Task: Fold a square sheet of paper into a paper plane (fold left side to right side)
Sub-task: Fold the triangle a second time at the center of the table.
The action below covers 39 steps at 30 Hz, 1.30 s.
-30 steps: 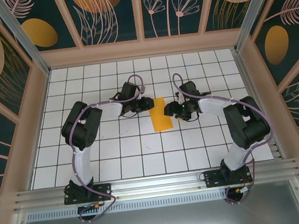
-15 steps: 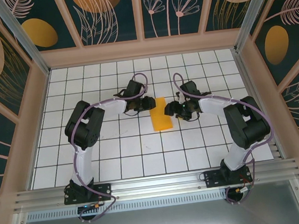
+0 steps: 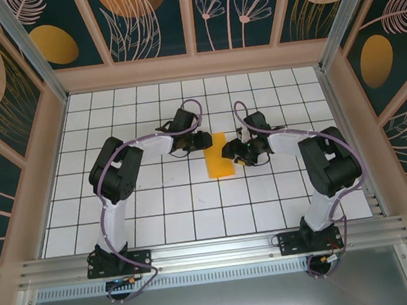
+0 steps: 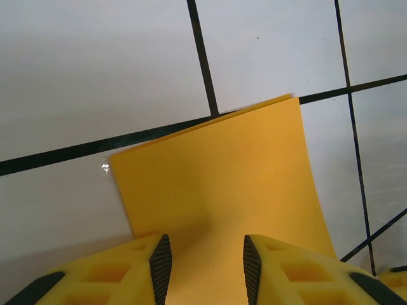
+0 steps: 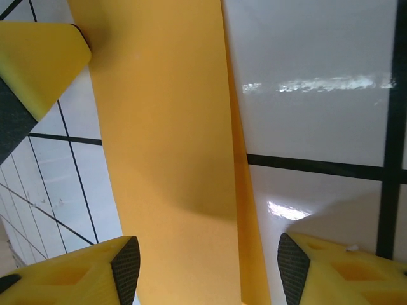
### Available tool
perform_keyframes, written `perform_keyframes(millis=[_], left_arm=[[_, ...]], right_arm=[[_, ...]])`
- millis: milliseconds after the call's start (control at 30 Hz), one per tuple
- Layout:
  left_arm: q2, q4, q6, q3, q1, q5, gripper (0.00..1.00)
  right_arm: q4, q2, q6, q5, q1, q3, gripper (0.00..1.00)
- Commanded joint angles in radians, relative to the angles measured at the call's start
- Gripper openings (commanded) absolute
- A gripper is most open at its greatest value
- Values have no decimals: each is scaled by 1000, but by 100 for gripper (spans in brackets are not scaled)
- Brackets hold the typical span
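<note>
The square sheet of paper [image 3: 218,155] is bright orange and lies on the tiled floor folded in half, as a narrow upright rectangle. A paper plane is out of view. My left gripper [image 3: 201,141] sits at the strip's upper left edge. In the left wrist view its fingers [image 4: 160,254] stand apart over the paper [image 4: 222,184], so the left gripper [image 4: 206,243] is open. My right gripper [image 3: 227,151] is at the strip's right edge. In the right wrist view the right gripper [image 5: 206,244] is wide open above the paper [image 5: 172,140], whose two layers are slightly offset.
White floor tiles with black lines [image 3: 194,197] surround the paper. Pink-framed walls with painted ovals [image 3: 194,66] enclose the floor on three sides. A yellow finger of the left gripper [image 5: 38,63] shows at the top left of the right wrist view.
The left arm has shifted slightly right, its gripper still at the paper's edge. The right gripper has shifted slightly left and its jaws have narrowed a little. The paper has stayed put.
</note>
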Motion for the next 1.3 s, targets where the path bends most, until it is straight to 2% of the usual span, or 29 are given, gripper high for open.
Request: perform_keyframes(millis=[0,300,467,667,833,1033,1267], left_arm=[[43,-53,15,-5,-6,-27,39],[26,-37,17,-12,-5,-6,40],[-36,-31,42,-26,-5,-18,45],[-217,14,113,-110,-4,-72,54],[-502,193,150,-374,-15,-98,55],[-711,300,197,-608,-138,-196,55],[-716,366,200,-677,-357,-381,55]], right_arm=[[44,21,31,-50,12,12,61],[130,38,94,-125,9,2,57],[148,2,111,-145,-1,7,57],[155,-19,125,-169,-7,11,56],[186,-22,160,-195,-9,4,56],[181,-31,176,-194,-8,20,56],[188,-48,208,-185,-6,34,56]])
